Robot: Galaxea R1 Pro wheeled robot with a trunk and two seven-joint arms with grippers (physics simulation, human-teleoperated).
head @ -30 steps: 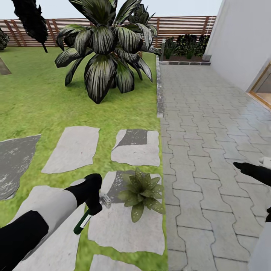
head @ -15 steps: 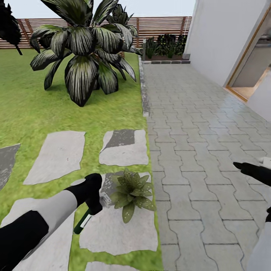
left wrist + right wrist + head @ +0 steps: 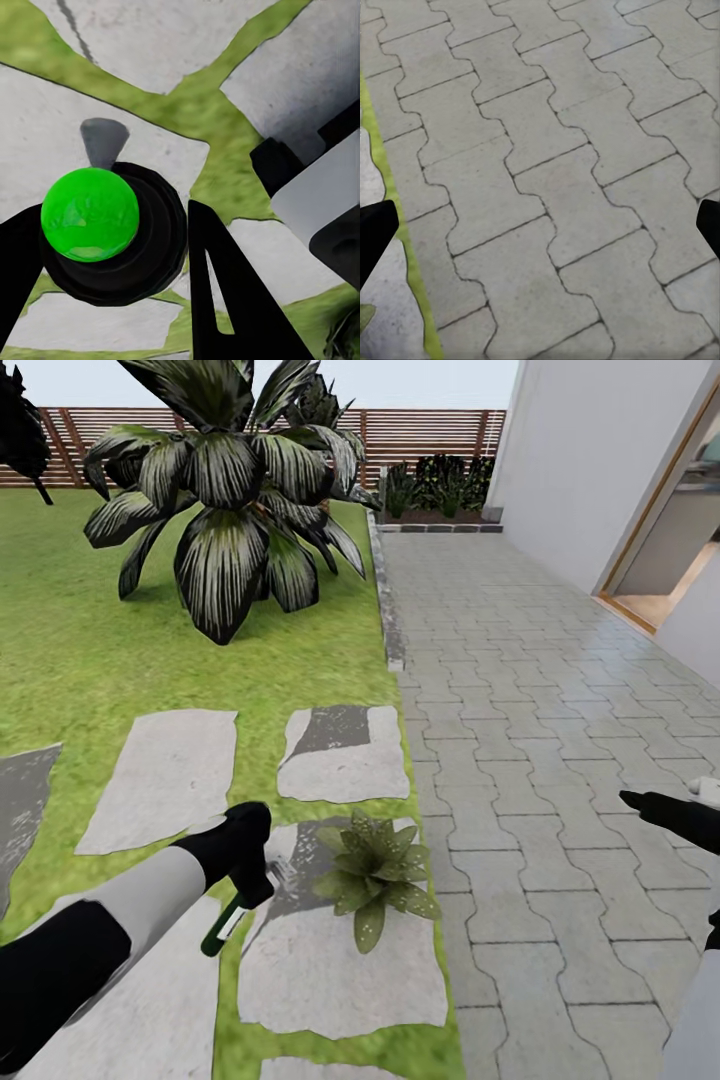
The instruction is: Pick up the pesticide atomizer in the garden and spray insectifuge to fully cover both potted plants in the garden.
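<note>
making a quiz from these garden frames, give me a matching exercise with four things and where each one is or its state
Things:
1. dark green atomizer bottle with white label
2. small light-green leafy rosette plant
3. left gripper
4. right gripper

Places or states:
A. open above grey interlocking paving
B. on a grey stepping stone beside the paving
C. held tilted over the grass and stones
D. shut around the bottle

Pairs: 1-C, 2-B, 3-D, 4-A

Even, bright daylight render, soft overall with smeared detail: dark cast shadows patch the stepping stones point(image 3: 345, 755), a small shadow lies on the stone beyond the left gripper's closed jaws, paving point(image 3: 547, 172) between the right jaws mildly blurred, lines bowing toward head-view edges, faint sheen on paving.
</note>
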